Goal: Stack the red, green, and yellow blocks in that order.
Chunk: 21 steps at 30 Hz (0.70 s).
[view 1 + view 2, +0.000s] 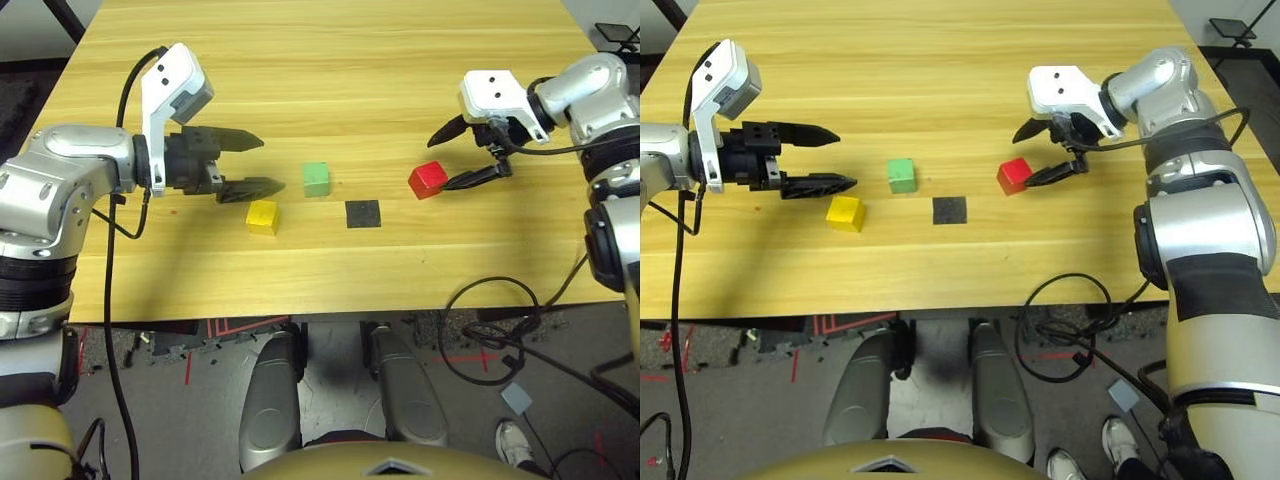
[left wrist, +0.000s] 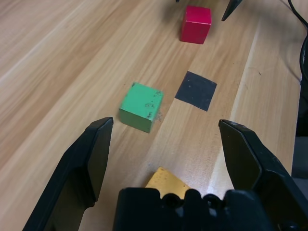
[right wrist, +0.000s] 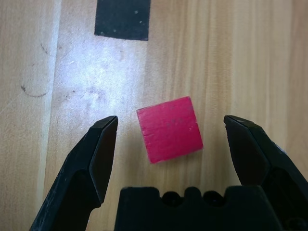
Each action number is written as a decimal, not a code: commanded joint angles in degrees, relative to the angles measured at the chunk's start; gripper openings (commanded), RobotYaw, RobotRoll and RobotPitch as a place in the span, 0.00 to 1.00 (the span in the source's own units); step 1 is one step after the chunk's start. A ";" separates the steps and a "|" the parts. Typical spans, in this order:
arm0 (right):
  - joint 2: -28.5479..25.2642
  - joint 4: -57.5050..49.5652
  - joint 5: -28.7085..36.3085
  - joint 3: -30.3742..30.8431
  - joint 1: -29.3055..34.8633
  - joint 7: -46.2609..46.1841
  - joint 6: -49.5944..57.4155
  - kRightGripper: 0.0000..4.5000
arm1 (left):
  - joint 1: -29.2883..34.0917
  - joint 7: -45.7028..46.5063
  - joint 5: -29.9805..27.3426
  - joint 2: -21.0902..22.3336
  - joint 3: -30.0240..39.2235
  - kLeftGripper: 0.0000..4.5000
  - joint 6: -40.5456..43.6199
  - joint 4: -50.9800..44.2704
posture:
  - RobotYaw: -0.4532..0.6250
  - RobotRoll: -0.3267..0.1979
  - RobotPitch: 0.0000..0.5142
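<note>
The red block (image 1: 428,179) rests on the wooden table at the right, and in the right wrist view the red block (image 3: 169,129) lies between the spread fingers without touching them. My right gripper (image 1: 440,165) hovers open just over it. The green block (image 1: 316,179) sits mid-table, with the yellow block (image 1: 262,216) nearer me and to its left. My left gripper (image 1: 272,163) stands open and empty left of the green block and above the yellow one. In the left wrist view the green block (image 2: 141,107) lies ahead of the fingers and the yellow block (image 2: 166,180) below them.
A flat black square patch (image 1: 363,213) lies on the table (image 1: 330,60) between the green and red blocks, nearer me. Wide bare wood stretches behind the blocks. Cables hang off the front edge at the right.
</note>
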 commanded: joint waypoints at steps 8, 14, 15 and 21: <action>2.53 1.21 -4.75 0.94 0.50 -4.60 -2.71 0.96 | 3.34 4.29 -2.16 -0.56 2.21 1.00 2.62 -5.61 | 0.72 0.54 0.46; 3.02 1.29 -6.45 0.90 0.51 -6.19 -4.11 0.56 | 4.07 5.90 -3.19 -0.63 2.76 1.00 3.80 -6.95 | 0.72 0.53 0.47; 3.00 1.28 -6.67 0.97 0.56 -6.16 -4.28 0.47 | 4.11 6.05 -3.27 -0.62 2.74 1.00 3.77 -6.93 | 0.72 0.53 0.47; 3.53 0.61 -5.25 -0.41 -0.28 -4.44 -1.74 0.44 | 3.74 6.72 -3.54 -0.93 2.20 1.00 3.50 -6.49 | 0.72 0.51 0.48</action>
